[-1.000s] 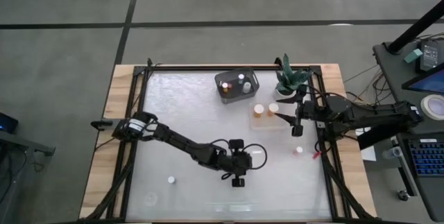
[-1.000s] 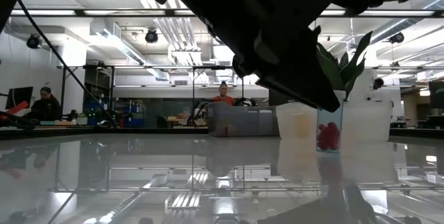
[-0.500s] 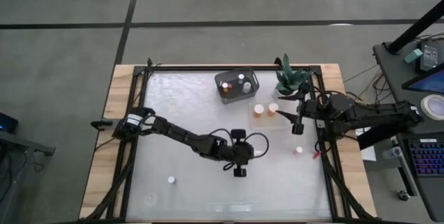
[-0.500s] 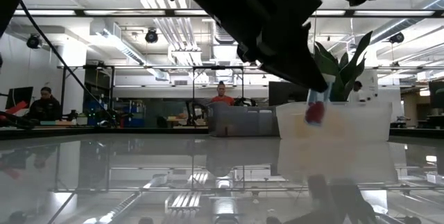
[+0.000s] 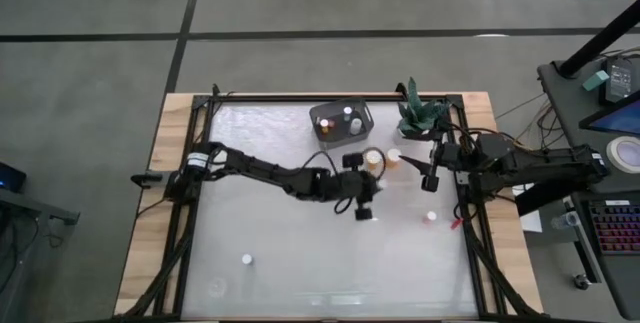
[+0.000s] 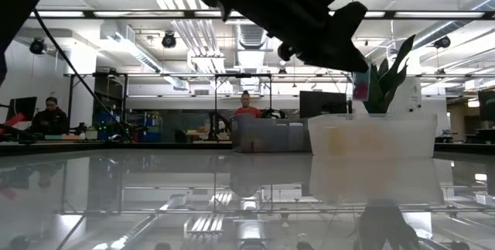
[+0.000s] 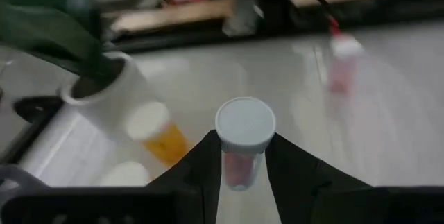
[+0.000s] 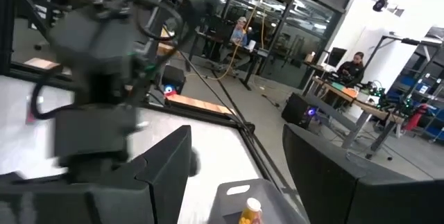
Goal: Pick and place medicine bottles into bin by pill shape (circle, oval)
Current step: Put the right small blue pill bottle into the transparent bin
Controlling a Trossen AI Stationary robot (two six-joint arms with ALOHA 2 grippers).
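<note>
My left gripper (image 5: 362, 207) is shut on a small bottle (image 7: 243, 144) with a white cap and reddish pills. It hangs above the table just near of the clear bin (image 5: 384, 168). In the low view the bottle (image 6: 361, 87) is higher than the bin's rim (image 6: 371, 116). Two orange bottles (image 5: 373, 158) stand in the clear bin. A dark bin (image 5: 340, 123) at the far side holds several bottles. One bottle (image 5: 430, 218) stands on the table at the right, and a white one (image 5: 246, 259) at the near left. My right gripper (image 5: 432, 177) is open and empty beside the clear bin. My left gripper pinches the bottle's body (image 7: 239, 172) just under its white cap (image 7: 244, 123), one finger on each side. The bottle stands upright between the fingers, cap up, lifted clear of the table.
A green plant in a white pot (image 5: 420, 115) stands at the far right, close behind the clear bin and my right gripper. The black frame rail (image 5: 465, 213) runs along the table's right edge. People sit in the room beyond the table (image 6: 247, 109).
My left gripper has gone up and toward the table's far right, toward the clear bin, carrying the bottle. The bottle has risen from about table height to above the bin's rim and stays upright in the fingers.
</note>
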